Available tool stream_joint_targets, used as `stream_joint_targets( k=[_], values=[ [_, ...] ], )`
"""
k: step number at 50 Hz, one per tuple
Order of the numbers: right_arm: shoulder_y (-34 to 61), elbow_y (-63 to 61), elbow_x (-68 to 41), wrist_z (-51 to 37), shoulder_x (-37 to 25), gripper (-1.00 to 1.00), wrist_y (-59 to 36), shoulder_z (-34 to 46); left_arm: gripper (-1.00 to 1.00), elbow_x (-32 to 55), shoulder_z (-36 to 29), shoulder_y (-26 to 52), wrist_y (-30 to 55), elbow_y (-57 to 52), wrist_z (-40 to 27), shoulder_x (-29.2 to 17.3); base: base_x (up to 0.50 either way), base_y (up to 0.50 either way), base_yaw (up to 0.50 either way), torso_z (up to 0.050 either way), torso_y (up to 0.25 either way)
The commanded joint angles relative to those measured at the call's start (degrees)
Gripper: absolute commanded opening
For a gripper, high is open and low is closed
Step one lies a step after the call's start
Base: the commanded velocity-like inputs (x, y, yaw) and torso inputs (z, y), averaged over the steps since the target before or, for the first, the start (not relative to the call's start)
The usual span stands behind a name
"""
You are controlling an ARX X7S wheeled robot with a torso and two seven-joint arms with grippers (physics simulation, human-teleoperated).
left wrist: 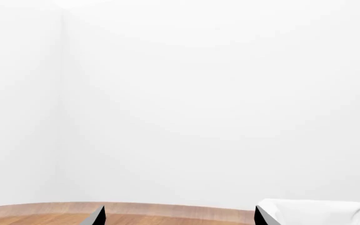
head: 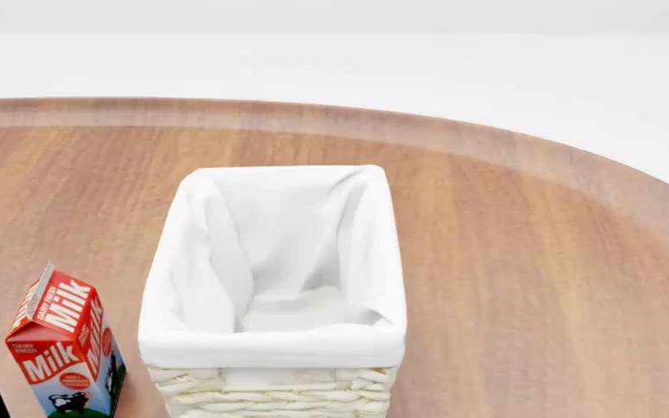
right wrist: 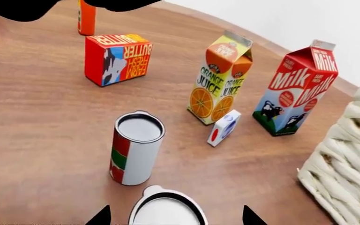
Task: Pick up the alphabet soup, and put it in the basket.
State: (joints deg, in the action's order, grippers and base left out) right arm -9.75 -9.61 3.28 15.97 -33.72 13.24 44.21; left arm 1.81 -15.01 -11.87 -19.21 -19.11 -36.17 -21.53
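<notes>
Looking down my right wrist camera, I see the alphabet soup [right wrist: 167,211] only as a pale silvery top with a dark rim at the near edge of the picture, standing upright on the wooden table [right wrist: 36,122]. It sits between the two dark fingertips of the right gripper [right wrist: 176,218], whose jaws stand spread to either side of the can with a gap on each side, not touching it as far as I can see. Its label is out of sight.

Just beyond the soup stands a can with a red, green and white label [right wrist: 135,149], upright. Farther out are a small white box [right wrist: 224,127] tipped on edge, an orange juice carton [right wrist: 221,78], a milk carton [right wrist: 296,89], a red butter box [right wrist: 116,58] and an orange container [right wrist: 86,18] cut off by the frame. The woven side of the basket [right wrist: 348,164] is off to one side of the soup, near the milk.

From the head camera, the basket's white cloth lining [head: 274,261] looks empty, and the milk carton stands just beside it on my left.

The left gripper [left wrist: 176,216] shows only two dark fingertips, set wide apart, holding nothing, with a corner of the white cloth beside one tip.
</notes>
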Motion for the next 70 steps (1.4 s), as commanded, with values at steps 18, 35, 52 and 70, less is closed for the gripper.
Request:
stream_joint_targets(
  k=[18, 35, 52, 70],
  values=[
    [1.0, 2.8, 2.3, -0.7, 1.2, 1.0, -0.7, 1.2, 1.0, 0.1, -0.3, 0.1, 0.0, 0.1, -0.4, -0.3, 0.0, 0.0, 0.0, 0.0, 0.0],
    [1.7, 3.2, 2.8, -0.7, 1.5, 1.0, -1.3, 1.6, 1.0, 0.1, -0.4, 0.1, 0.0, 0.0, -0.6, -0.5, 0.0, 0.0, 0.0, 0.0, 0.0],
    [2.6, 5.2, 4.1, -0.9, 2.5, 1.0, -1.7, 2.5, 1.0, 0.1, -0.5, 0.0, -0.1, -0.1, -0.9, -0.7, 0.0, 0.0, 0.0, 0.0, 0.0],
    [3.3, 5.7, 3.9, -1.0, 2.8, 1.0, -2.8, 2.4, 1.0, 0.0, -0.7, 0.0, -0.1, -0.2, -1.2, -0.9, 0.0, 0.0, 0.0, 0.0, 0.0]
  ],
)
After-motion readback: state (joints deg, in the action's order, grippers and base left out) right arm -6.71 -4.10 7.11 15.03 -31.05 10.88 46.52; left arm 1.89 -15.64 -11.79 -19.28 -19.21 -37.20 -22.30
